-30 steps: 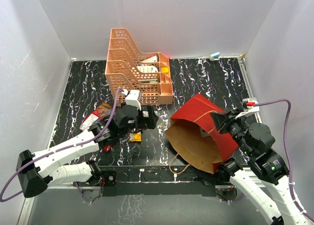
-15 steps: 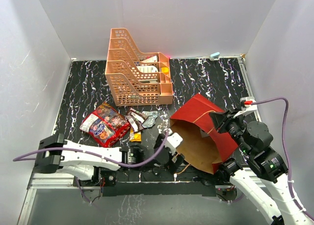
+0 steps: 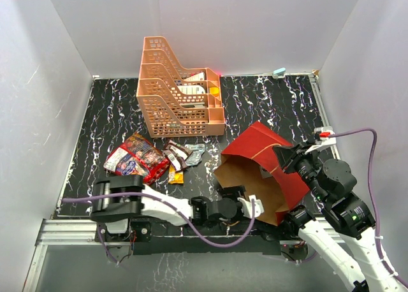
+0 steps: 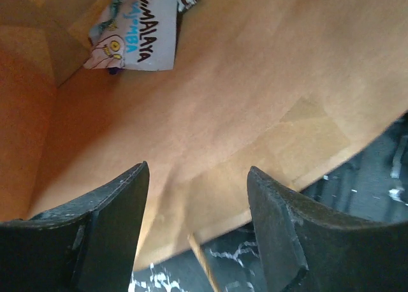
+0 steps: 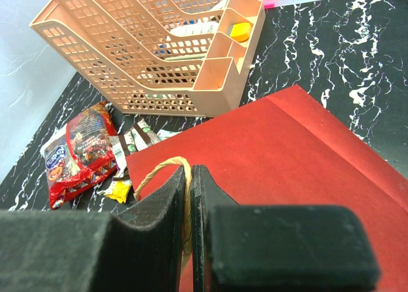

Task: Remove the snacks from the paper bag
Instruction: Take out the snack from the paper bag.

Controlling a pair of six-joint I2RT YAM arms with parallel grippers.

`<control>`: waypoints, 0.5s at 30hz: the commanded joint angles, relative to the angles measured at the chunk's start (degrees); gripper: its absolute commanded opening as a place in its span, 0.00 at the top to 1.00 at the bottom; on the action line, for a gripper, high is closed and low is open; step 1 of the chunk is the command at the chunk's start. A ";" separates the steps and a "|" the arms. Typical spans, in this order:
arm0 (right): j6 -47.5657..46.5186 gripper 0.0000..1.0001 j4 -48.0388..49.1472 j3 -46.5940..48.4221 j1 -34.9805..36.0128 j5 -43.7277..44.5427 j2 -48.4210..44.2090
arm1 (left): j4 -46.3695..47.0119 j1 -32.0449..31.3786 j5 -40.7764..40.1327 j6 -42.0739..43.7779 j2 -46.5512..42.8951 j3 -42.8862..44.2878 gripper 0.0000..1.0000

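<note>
End effector [image 4: 197, 172] (spread) faces packet [image 4: 137, 30] in paper bag [image 4: 255, 81].

An orange lattice rack [image 3: 173, 107] stands toward the back of the marbled table [image 3: 268, 107].

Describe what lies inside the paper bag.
One white printed packet lies deep in the paper bag. The open left hand is at its mouth. Anything beneath the packet is hidden.

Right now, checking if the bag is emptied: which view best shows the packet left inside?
Left wrist: the white packet lies deep in the paper bag, lettering readable. Top external shows only a speck there; right wrist shows just the bag's red outside.
</note>
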 commanded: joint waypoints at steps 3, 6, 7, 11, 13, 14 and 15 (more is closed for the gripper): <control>-0.12 0.91 2.99 -0.10 0.17 0.82 -0.57 | 14.84 3.87 0.50 10.11 9.66 6.47 0.45; -0.11 0.91 2.96 -0.10 0.18 0.81 -0.53 | 16.71 5.03 0.14 3.67 12.18 8.91 0.47; -0.07 0.91 2.97 -0.10 0.17 0.81 -0.52 | 16.86 5.36 0.07 0.63 12.84 9.53 0.48; -0.11 0.91 3.02 -0.10 0.18 0.79 -0.36 | 18.32 7.21 0.45 -12.04 14.23 10.80 0.56; -0.15 0.91 2.99 -0.10 0.18 0.72 -0.17 | 17.76 8.99 1.58 -20.97 14.14 10.61 0.62; -0.17 0.91 3.01 -0.10 0.14 0.69 -0.13 | 18.08 9.69 2.78 -25.27 14.05 10.16 0.66; -0.17 0.91 3.01 -0.10 0.18 0.72 -0.12 | 18.57 10.23 4.02 -29.58 14.11 9.72 0.68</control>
